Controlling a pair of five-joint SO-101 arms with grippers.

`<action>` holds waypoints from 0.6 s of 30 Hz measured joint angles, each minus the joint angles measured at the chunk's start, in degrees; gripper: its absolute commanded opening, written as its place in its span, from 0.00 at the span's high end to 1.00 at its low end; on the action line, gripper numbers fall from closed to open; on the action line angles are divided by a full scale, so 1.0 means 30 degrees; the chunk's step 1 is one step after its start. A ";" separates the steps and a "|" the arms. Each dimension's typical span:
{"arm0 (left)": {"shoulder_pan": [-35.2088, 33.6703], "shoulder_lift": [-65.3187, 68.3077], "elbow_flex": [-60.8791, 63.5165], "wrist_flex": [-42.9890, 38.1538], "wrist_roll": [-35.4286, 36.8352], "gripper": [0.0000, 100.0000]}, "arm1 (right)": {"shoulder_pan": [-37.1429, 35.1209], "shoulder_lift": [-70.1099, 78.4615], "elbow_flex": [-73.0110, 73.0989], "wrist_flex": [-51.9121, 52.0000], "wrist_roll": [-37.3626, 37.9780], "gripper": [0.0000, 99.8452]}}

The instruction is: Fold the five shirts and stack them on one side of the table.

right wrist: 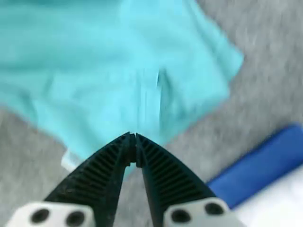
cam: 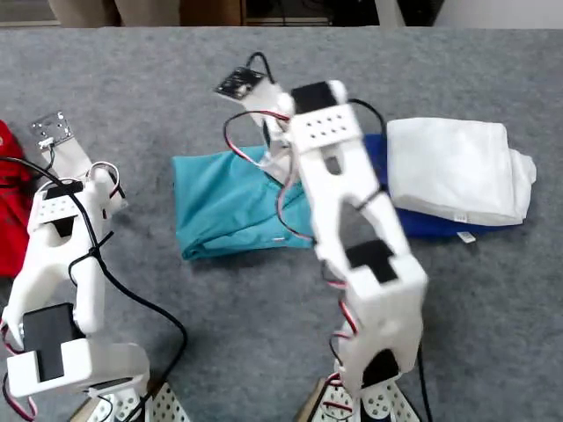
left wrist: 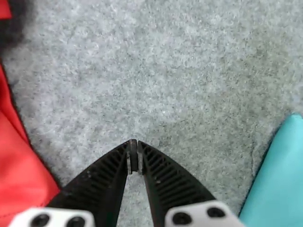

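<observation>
Shirts: folded white fabric shirt (cam: 453, 167) lies on folded blue shirt (cam: 422, 224) at 3 o'clock. Folded teal shirt (cam: 230, 204) at centre, not yet stacked. Red shirt (cam: 7, 202) at 9 o'clock edge, likely unfolded. Left gripper (left wrist: 133, 158) and right gripper (right wrist: 132, 149) pinched closed, empty; right hovers over teal.

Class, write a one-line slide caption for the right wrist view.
The right gripper, shut, over the teal shirt on the grey table, with the blue shirt close by.
</observation>
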 measured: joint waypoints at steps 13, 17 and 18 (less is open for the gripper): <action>0.0000 0.0000 0.0000 0.0000 0.0000 0.98 | -0.1026 1.3158 -1.7172 0.2784 -0.0117 1.00; 0.0000 0.0000 0.0000 0.0000 0.0000 0.98 | -0.1026 1.4623 -1.8462 0.3048 -0.0117 1.00; 0.0000 0.0000 0.0000 0.0000 0.0000 0.98 | -0.1026 1.4652 -1.8462 0.3048 -0.0117 1.00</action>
